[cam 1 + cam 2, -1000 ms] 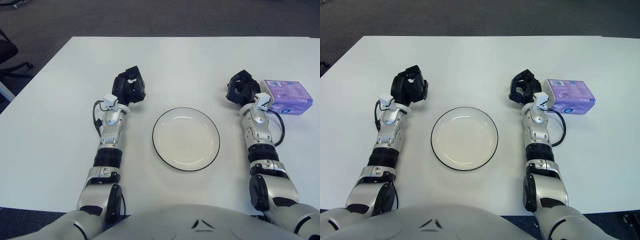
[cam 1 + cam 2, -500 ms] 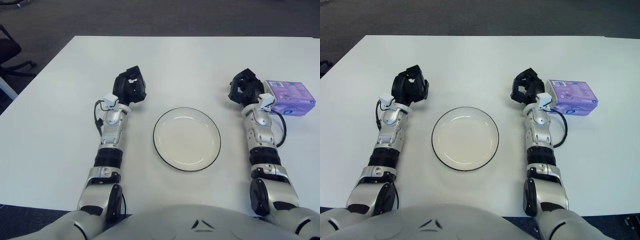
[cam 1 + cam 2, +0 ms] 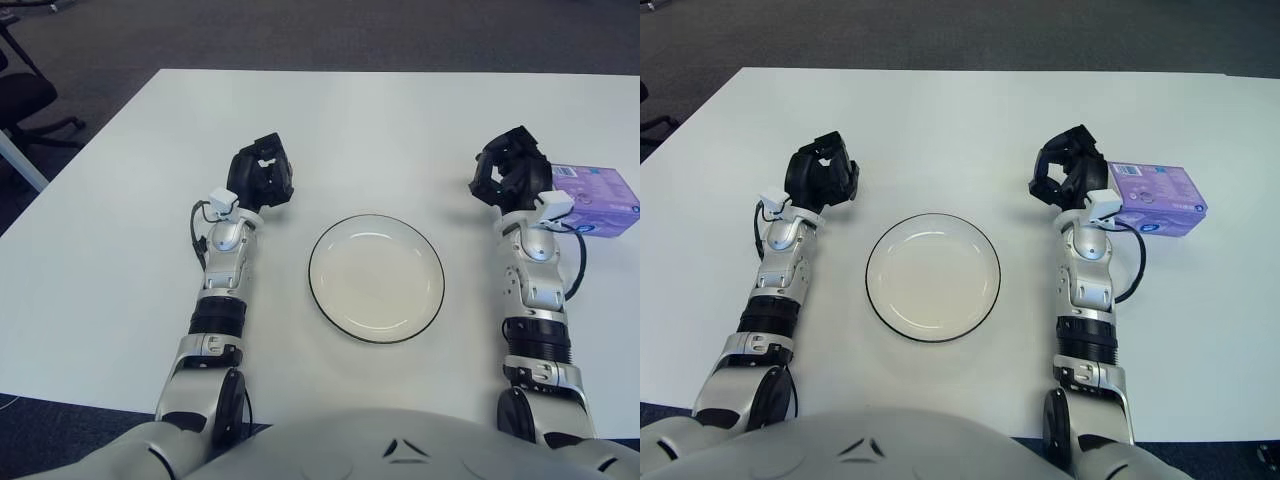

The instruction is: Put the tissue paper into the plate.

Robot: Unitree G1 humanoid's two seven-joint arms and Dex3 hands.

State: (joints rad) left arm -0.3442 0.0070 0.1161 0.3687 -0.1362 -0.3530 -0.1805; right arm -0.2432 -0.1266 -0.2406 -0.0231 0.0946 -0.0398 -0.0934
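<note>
A: What's on the white table [image 3: 350, 110], going from the left?

B: First the left hand [image 3: 261, 177], one of two, fingers curled in and holding nothing, left of the plate.

A: And how many plates?

B: One plate [image 3: 376, 277], white with a dark rim, in the middle, nothing in it.

A: Then the right side?

B: The right hand [image 3: 511, 171], fingers mostly closed, gripping nothing. Just beside it, on its right, lies the one purple tissue paper pack [image 3: 1158, 199], well apart from the plate.
</note>
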